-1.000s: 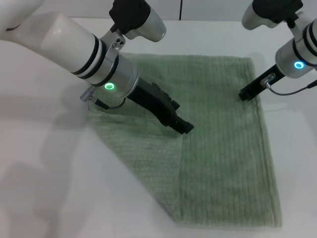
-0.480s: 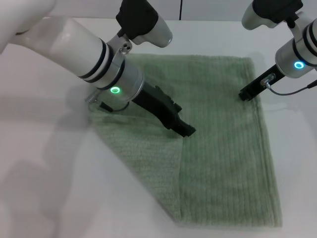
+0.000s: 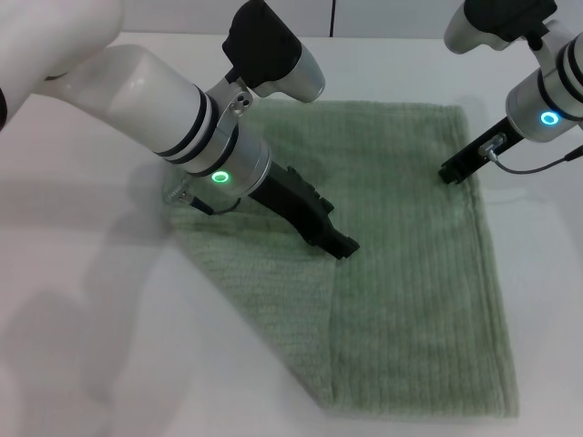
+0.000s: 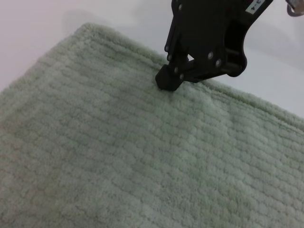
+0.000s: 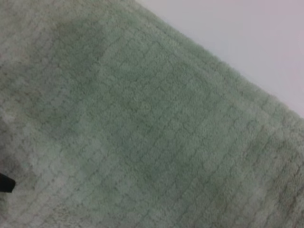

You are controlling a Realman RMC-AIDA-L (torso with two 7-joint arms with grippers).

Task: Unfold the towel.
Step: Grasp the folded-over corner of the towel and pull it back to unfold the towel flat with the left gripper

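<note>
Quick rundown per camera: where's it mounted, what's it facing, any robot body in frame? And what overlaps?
Head: on the robot's head, facing down at the towel on the table; both arms show, left gripper, right gripper.
Left wrist: faces the towel; a black gripper shows at its edge.
Right wrist: close over the towel; no gripper clearly seen.
Shared: all three show the towel.

White arms, black tooling, green and blue lights glowing

Both arms are showing glossy white shells ending in silver cuffs with black bands and a glowing ring, green on the left and blue on the right; thin grey cables are looping off each wrist, and the black left tool (image 3: 342,245) and right tool (image 4: 169,83) are showing small silver screws.
</note>
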